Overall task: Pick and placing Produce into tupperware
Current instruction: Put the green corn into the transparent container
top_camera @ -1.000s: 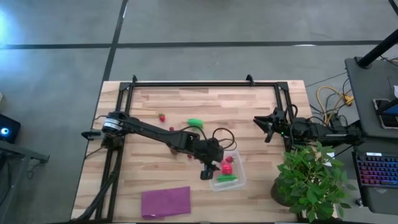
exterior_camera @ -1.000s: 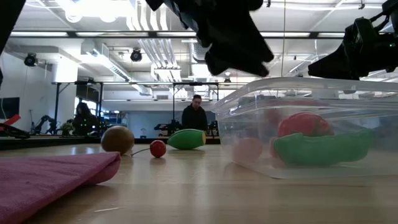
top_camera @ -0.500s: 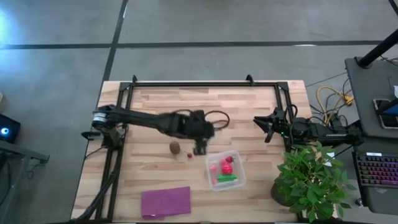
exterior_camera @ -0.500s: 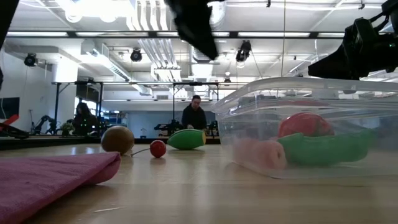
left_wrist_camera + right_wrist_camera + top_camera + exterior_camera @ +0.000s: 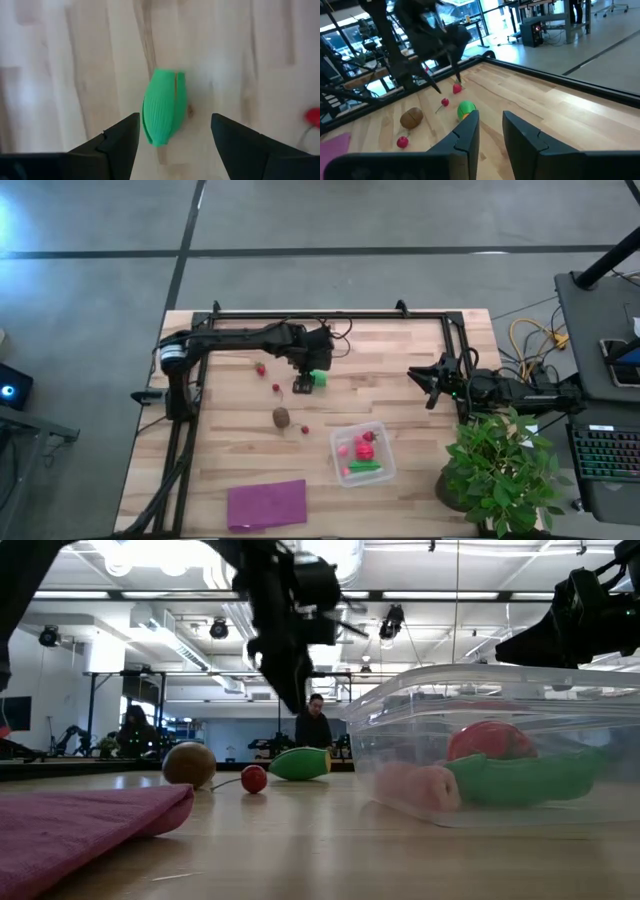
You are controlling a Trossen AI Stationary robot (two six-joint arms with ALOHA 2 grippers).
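Note:
My left gripper (image 5: 304, 384) hangs open over the table's far middle, pointing down. In the left wrist view its fingers (image 5: 173, 120) stand on either side of a green oblong piece (image 5: 164, 107) lying on the wood, without touching it. The same piece (image 5: 318, 377) shows from above. A brown kiwi ball (image 5: 281, 417) and red berries (image 5: 260, 367) (image 5: 276, 388) (image 5: 304, 429) lie loose nearby. The clear tupperware (image 5: 385, 465) holds a red ball (image 5: 488, 740), a green piece (image 5: 520, 778) and a pink piece (image 5: 415, 786). My right gripper (image 5: 432, 385) waits open at the right.
A purple sheet (image 5: 266, 503) lies near the table's near edge. A leafy potted plant (image 5: 500, 470) stands at the near right corner. A black frame (image 5: 320, 313) borders the far edge. People show in the room behind, in the low view.
My left gripper has moved from over the tupperware and swung toward the table's far edge and somewhat left, ending above the green oblong piece. The pink piece has settled on the tupperware's floor.

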